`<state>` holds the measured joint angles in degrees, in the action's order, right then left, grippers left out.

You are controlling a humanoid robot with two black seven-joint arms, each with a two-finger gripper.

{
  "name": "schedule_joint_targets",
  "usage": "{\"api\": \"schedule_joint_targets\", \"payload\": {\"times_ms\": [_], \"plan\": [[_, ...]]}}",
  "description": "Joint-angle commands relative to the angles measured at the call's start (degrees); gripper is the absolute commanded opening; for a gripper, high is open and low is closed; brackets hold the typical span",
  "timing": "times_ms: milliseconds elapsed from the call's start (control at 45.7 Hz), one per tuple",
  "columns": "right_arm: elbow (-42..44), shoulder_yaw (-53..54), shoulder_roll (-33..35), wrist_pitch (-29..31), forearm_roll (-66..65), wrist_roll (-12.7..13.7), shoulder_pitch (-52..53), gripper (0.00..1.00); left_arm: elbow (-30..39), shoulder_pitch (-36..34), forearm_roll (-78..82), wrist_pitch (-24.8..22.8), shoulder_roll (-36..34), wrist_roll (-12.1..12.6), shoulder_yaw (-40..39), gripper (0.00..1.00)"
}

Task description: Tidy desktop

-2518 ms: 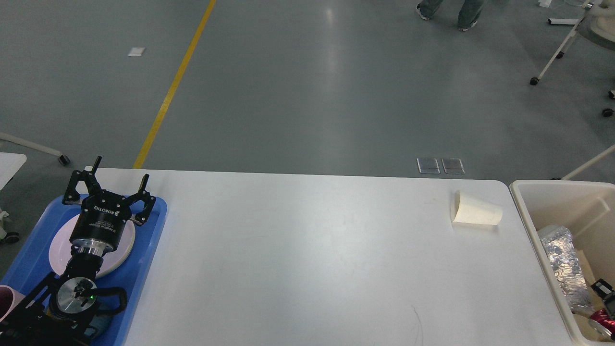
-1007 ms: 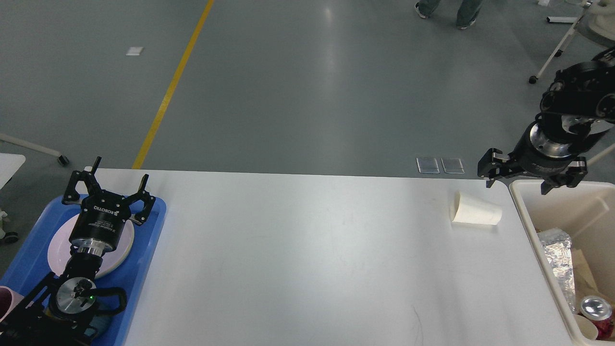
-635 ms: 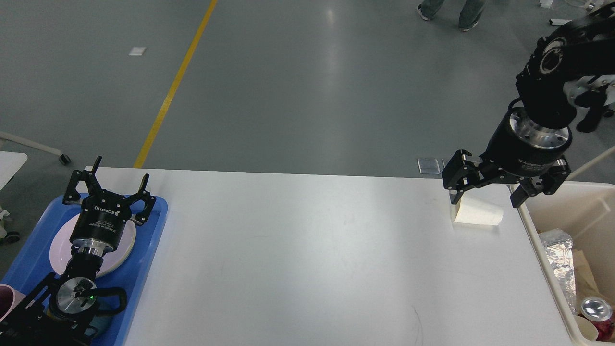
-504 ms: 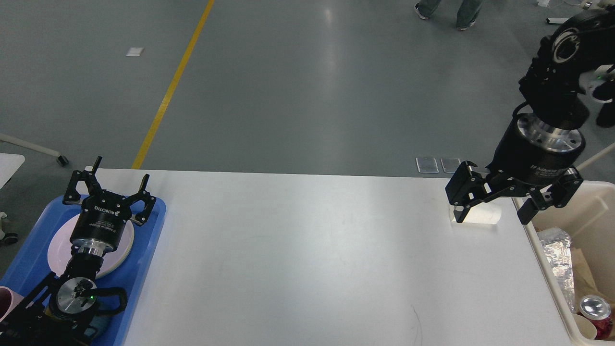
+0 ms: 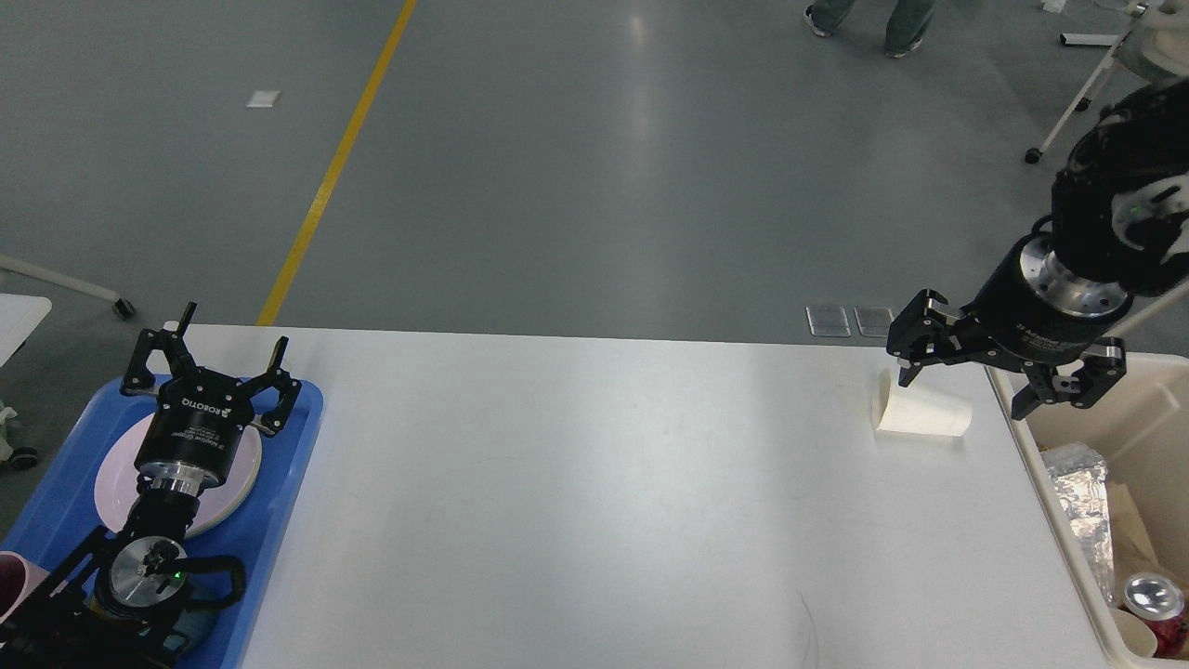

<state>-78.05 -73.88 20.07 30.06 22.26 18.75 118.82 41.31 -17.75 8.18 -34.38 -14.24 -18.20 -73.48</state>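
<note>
The white desktop [image 5: 594, 502] fills the lower part of the head view. A cream paper cup [image 5: 921, 410] lies on its side near the far right corner, mouth to the left. My right gripper [image 5: 966, 390] hangs open high above the cup, one finger by its mouth end, the other over the bin's rim; nothing is held. At the far left my left gripper [image 5: 228, 348] stands open and empty over the blue tray [image 5: 279, 483].
On the blue tray lies a pale pink plate [image 5: 237, 474]; a pink cup [image 5: 11, 581] shows at the left edge. A beige bin [image 5: 1022, 427] against the table's right end holds foil, a can and other rubbish. Grey floor lies beyond the far edge.
My right arm came in from the right, swung high over the paper cup and is now coming down. The cup and the left arm have not moved.
</note>
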Motion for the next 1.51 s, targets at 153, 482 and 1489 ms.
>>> {"api": "schedule_joint_targets", "payload": {"times_ms": [153, 482, 1489], "plan": [[16.8, 5.8, 1.8, -9.8, 24.7, 0.2, -18.1, 1.00, 0.0, 0.0, 0.0, 0.0, 0.0, 0.0, 0.0, 0.96], [47.1, 36.2, 2.3, -10.9, 28.8, 0.1, -52.3, 1.00, 0.0, 0.0, 0.0, 0.0, 0.0, 0.0, 0.0, 0.96], [72.2, 48.7, -12.3, -24.8, 14.8, -0.6, -66.9, 0.91, 0.0, 0.0, 0.0, 0.0, 0.0, -0.1, -0.1, 0.96]]}}
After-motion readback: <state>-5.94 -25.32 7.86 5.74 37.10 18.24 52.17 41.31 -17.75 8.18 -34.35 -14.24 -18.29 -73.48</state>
